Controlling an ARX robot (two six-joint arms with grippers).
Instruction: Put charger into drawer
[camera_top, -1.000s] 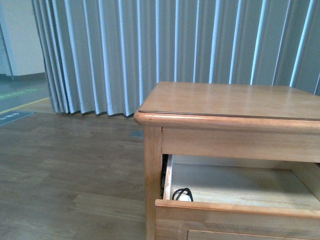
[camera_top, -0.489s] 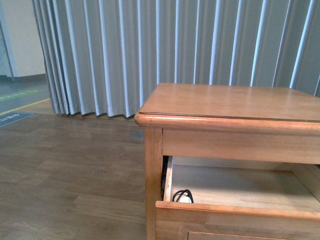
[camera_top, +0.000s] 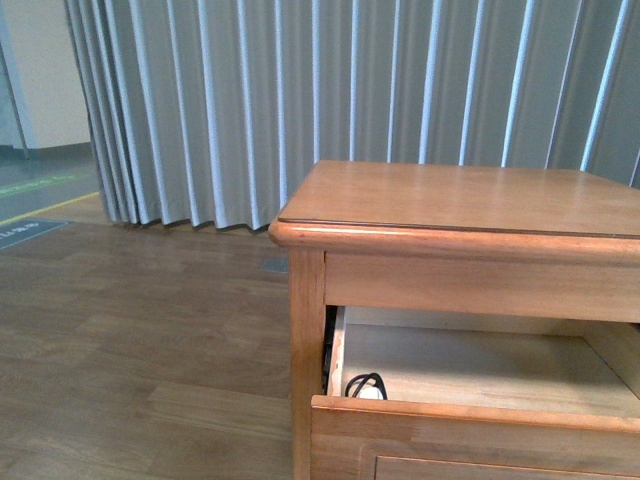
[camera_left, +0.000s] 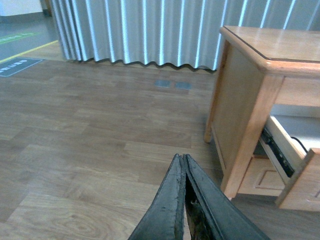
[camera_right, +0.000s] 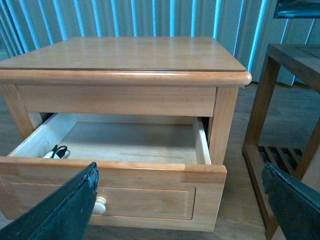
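In the drawer's front left corner, as the front view shows it, sits the charger (camera_top: 366, 389): black cable loop up against the pale side wall, white block just beside it, mostly hidden behind the drawer front. The drawer (camera_top: 470, 411) is pulled well out of the wooden nightstand (camera_top: 450, 200), pale interior exposed, with the charger the only thing visible inside. In the right wrist view the charger lies flat on the drawer floor in that same corner, close behind the front panel; the round pale knob (camera_right: 100, 204) is centred low on the recessed panel. Right gripper (camera_right: 179, 170) is spread wide, fingers far apart and holding nothing, hanging in front of the drawer front and clear of it. Left gripper (camera_left: 183, 158) has its fingers pressed together with nothing between them, out over the wood floor (camera_left: 90, 135), well apart from the nightstand's side. Grey pleated curtain (camera_top: 300, 100) behind. A darker wooden side table (camera_right: 295, 55) stands just beside the nightstand.
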